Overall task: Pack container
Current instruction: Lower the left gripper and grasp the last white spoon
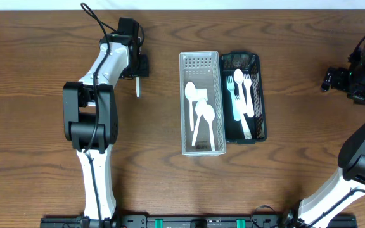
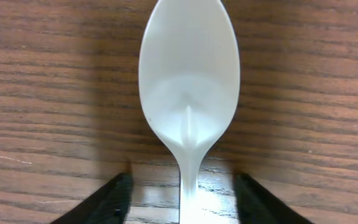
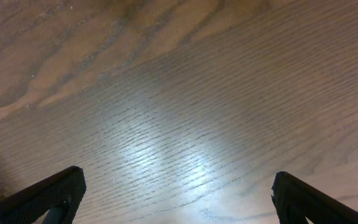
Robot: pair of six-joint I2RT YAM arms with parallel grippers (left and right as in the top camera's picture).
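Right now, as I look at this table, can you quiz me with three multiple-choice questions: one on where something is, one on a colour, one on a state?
1. Where does the loose spoon lie?
A. On the table, left of the white tray
B. Stacked on a plate
C. Hanging off the table's edge

2. What colour is the fork tray?
A. White
B. Black
C. Red

3. How is the right gripper?
A. Shut on a cup
B. Open, holding nothing
C. Shut on a cloth

Answers:
1. A: the overhead view shows the spoon on bare wood left of both trays.
2. B: its walls are dark beside the pale tray.
3. B: its fingers stand wide apart with only wood between them.
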